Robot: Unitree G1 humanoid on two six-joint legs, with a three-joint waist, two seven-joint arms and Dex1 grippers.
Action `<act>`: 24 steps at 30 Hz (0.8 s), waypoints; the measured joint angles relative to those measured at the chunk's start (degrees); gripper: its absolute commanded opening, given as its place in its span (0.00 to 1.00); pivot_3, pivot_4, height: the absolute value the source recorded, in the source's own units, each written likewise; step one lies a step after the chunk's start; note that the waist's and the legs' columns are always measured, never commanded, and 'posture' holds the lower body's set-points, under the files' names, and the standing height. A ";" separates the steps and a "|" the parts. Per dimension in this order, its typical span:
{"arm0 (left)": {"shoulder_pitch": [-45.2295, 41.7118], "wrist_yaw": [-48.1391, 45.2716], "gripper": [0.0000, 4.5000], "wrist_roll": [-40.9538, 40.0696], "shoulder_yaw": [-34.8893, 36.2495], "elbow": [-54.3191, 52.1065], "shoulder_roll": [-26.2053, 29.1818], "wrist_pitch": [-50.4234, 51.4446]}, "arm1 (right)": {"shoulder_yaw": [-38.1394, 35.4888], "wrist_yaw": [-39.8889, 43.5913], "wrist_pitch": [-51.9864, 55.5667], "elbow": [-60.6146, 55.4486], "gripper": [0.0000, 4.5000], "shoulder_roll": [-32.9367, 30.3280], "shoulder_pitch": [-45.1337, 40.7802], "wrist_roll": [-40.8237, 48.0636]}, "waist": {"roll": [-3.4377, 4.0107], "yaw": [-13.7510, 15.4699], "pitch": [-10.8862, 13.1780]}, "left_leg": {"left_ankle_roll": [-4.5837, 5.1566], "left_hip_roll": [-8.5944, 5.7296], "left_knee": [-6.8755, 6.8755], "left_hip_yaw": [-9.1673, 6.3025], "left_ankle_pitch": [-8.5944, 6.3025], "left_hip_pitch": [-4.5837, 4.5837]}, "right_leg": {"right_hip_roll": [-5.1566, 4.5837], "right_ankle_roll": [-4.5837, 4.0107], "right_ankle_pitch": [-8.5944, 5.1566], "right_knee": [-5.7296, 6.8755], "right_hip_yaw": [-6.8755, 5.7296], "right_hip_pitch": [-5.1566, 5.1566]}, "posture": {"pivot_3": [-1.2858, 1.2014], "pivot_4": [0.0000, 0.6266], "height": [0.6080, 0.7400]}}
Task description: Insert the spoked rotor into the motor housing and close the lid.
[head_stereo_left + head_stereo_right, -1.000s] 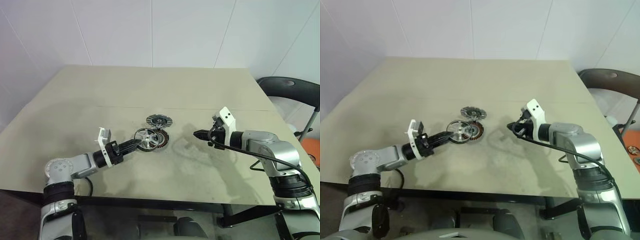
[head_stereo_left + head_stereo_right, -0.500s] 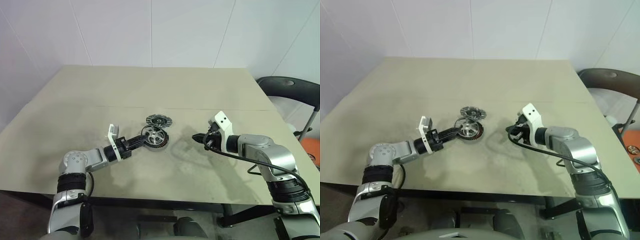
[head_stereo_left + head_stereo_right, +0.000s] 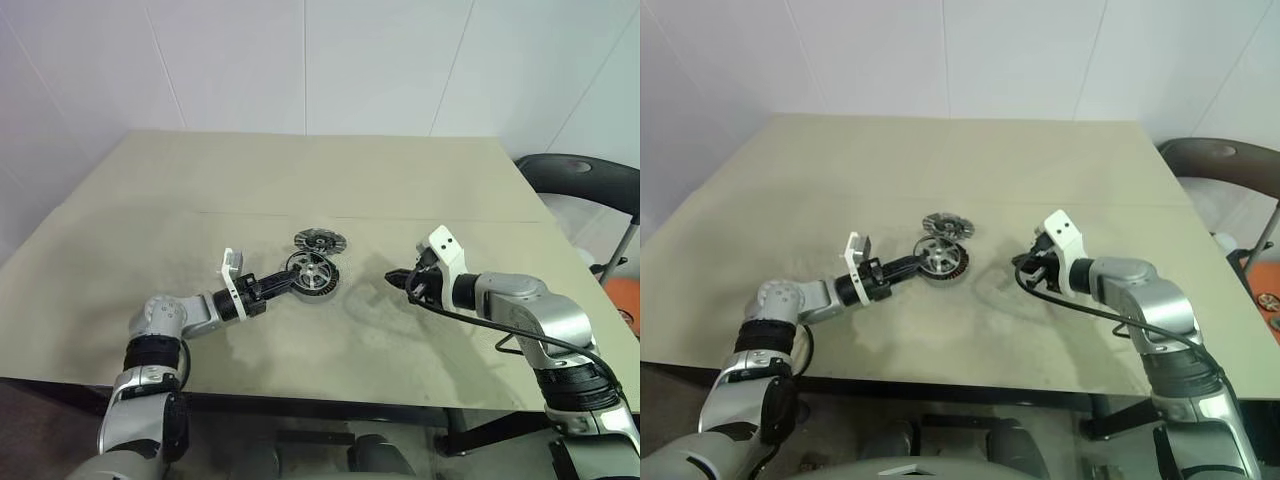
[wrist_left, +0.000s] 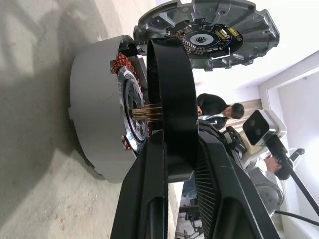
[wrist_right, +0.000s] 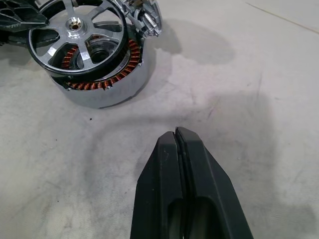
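Over motor housing (image 5: pixel 102 84), spoked rotor (image 5: pixel 77 42), no readable markings

Polished chrome spoked rotor (image 5: pixel 77 36) gleams above copper windings in the brushed-metal motor housing (image 5: pixel 107 82) on a matt, scuffed tabletop (image 5: pixel 259 99).

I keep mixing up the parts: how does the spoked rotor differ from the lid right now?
The spoked rotor is a silver wheel with open gaps; the lid is a grey segmented disc. The rotor sits over the motor housing, gripped at its rim by the left gripper; the lid stands tilted open, joined to the housing's back edge. Both are round metal.
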 measured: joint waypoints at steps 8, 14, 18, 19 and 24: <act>-2.28 -2.92 0.14 3.12 -0.93 2.46 -0.97 -0.69 | 0.00 -0.81 0.24 -1.47 0.00 0.13 0.66 0.10 | 0.00 1.18 0.00 | 0.00 0.00 0.03 0.00 0.00 -0.02 | 0.00 0.00 0.00 -0.01 0.00 0.01 | 0.52 0.00 1.00; -3.83 -2.74 0.14 3.11 -1.02 1.45 -3.51 1.47 | 0.00 -1.17 0.44 -1.47 0.00 0.40 0.87 0.09 | -0.01 0.97 0.00 | 0.00 0.00 0.00 0.00 0.00 -0.04 | 0.00 0.01 0.00 0.01 0.00 -0.04 | 0.52 0.00 1.00; -3.92 -1.46 0.14 3.11 -0.94 1.33 -4.06 2.29 | 0.05 -1.27 0.44 -1.47 0.00 0.48 1.16 0.06 | -0.01 0.93 0.00 | 0.00 0.00 -0.01 0.00 0.00 -0.03 | 0.00 0.01 0.01 0.01 0.00 -0.04 | 0.52 0.00 1.00; -3.91 -1.09 0.14 3.11 -0.81 1.21 -4.06 2.43 | 0.05 -1.30 0.44 -1.47 0.00 0.49 1.16 0.06 | 0.00 0.96 0.00 | 0.00 0.00 -0.01 0.00 0.00 -0.04 | 0.00 0.01 0.01 0.01 0.00 -0.04 | 0.52 0.00 1.00; -3.80 2.24 0.14 2.94 1.59 -0.66 -4.07 3.61 | 0.05 -1.60 0.44 -1.47 0.00 0.51 1.15 0.03 | 0.00 0.99 0.00 | -0.01 0.00 -0.01 0.00 0.00 -0.04 | 0.00 0.01 0.01 0.01 0.00 -0.03 | 0.52 0.00 1.00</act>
